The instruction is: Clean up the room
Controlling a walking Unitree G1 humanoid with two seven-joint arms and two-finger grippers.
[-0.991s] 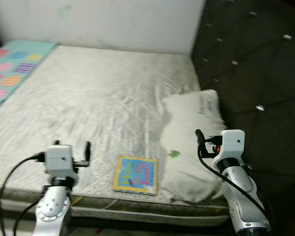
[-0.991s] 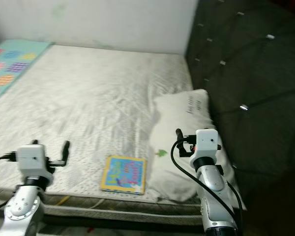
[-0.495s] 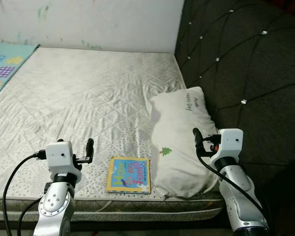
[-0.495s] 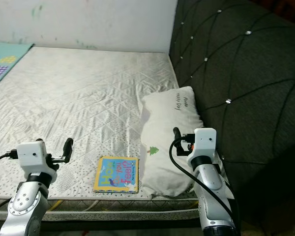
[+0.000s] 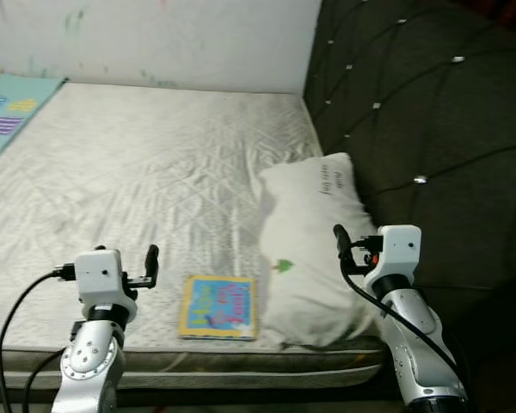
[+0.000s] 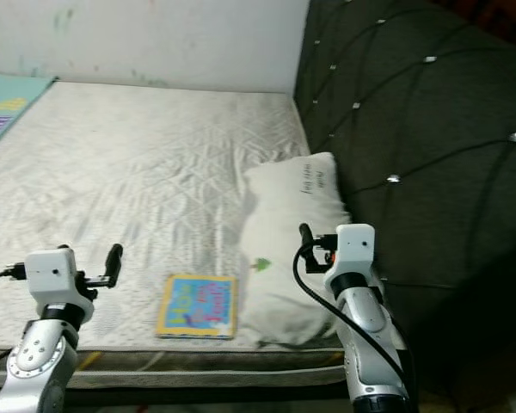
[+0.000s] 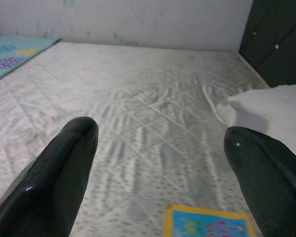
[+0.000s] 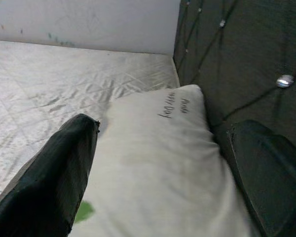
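A colourful picture book (image 5: 218, 307) lies flat on the mattress (image 5: 155, 172) near its front edge. Right of the book, a white pillow (image 5: 314, 249) rests against the dark headboard. My left gripper (image 5: 148, 262) hovers just left of the book, open and empty; the left wrist view shows the book's corner (image 7: 209, 222) below its spread fingers. My right gripper (image 5: 340, 241) is raised over the pillow's near right side, open, and the pillow (image 8: 158, 163) lies between its fingers in the right wrist view.
A dark tufted headboard (image 5: 421, 112) rises along the right side of the bed. A white wall (image 5: 155, 39) stands behind the mattress. A teal patterned blanket (image 5: 9, 99) lies at the far left corner. The mattress front edge (image 5: 241, 366) runs just below the book.
The whole picture has shifted as the camera moved. Both grippers have shifted a little, still raised, and the book and pillow lie where they were.
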